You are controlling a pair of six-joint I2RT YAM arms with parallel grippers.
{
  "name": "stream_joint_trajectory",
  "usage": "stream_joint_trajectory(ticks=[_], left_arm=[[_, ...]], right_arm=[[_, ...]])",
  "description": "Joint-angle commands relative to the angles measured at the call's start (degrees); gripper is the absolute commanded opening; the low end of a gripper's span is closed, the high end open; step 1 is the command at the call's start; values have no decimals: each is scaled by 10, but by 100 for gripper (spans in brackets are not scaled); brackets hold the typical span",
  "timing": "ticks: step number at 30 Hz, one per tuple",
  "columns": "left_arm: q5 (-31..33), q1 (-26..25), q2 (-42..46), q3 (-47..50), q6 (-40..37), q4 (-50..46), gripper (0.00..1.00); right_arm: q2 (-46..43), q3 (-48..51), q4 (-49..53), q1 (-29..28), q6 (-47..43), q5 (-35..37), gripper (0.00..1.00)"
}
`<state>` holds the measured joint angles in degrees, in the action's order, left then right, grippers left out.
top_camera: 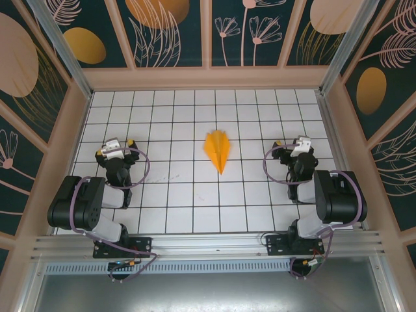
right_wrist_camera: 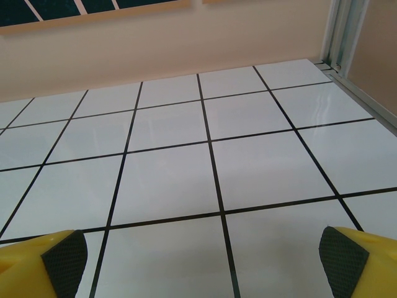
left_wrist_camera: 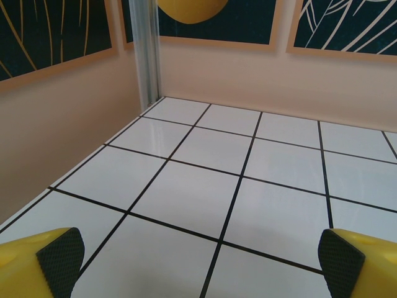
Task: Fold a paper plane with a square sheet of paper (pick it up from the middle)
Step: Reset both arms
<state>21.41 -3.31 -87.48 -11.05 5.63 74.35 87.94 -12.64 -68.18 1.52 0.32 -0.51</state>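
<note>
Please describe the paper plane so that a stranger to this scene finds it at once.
Start from the white gridded table. Near its middle lies the paper plane, tip toward the near edge. It is an orange-yellow folded dart on the tiles, unlike the orange ovals painted on the walls.

White black-gridded tabletop (top_camera: pixel 195 208), dark floral wall panels (top_camera: pixel 260 32) in peach frames (top_camera: pixel 205 32), aluminium corner posts (left_wrist_camera: pixel 147 56).

No readable text, labels, brands, numbers or signs anywhere.

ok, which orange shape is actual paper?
The paper plane, a pointed creased dart on the table; the other orange shapes are ovals painted on the walls.
</note>
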Motion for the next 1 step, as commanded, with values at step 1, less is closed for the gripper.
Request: stream_joint_trajectory(ticks=[1], left_arm=[[-5,5,3,-9,7,20,99]], right_arm=[[4,-9,-28,4,2,-9,99]])
